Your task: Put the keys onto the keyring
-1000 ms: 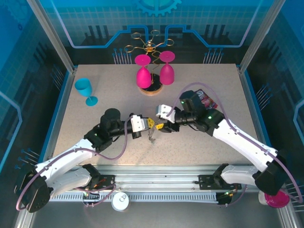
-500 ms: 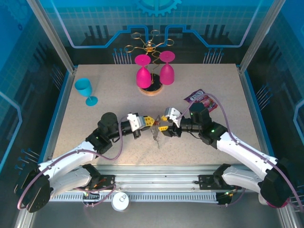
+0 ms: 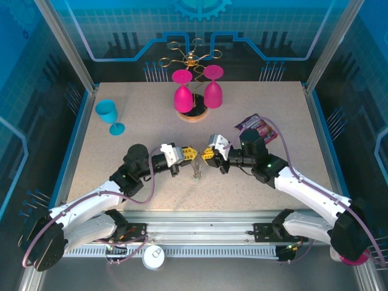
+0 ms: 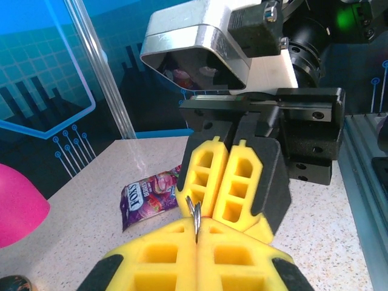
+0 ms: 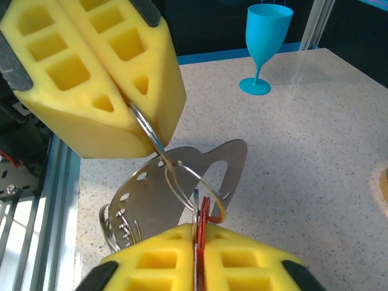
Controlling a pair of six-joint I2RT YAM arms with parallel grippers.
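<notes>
Left pincer [image 5: 129, 104] nips the thin silvery keyring loop [image 5: 145, 130], right pincer [image 5: 197, 233] a red piece and a thin ring — light, slippery; I'd grip flats.

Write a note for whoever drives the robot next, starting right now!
Grippers: the left gripper is shut on a thin wire ring. The right gripper is shut on a red piece and a ring, tip to tip with the left.
Things: a flat metal plate hangs from the linked rings between them, above the table.
Done: both ends are gripped, off the table.
Left: I cannot tell if the red piece is fully threaded. Check that, then add any remaining keys.
</notes>
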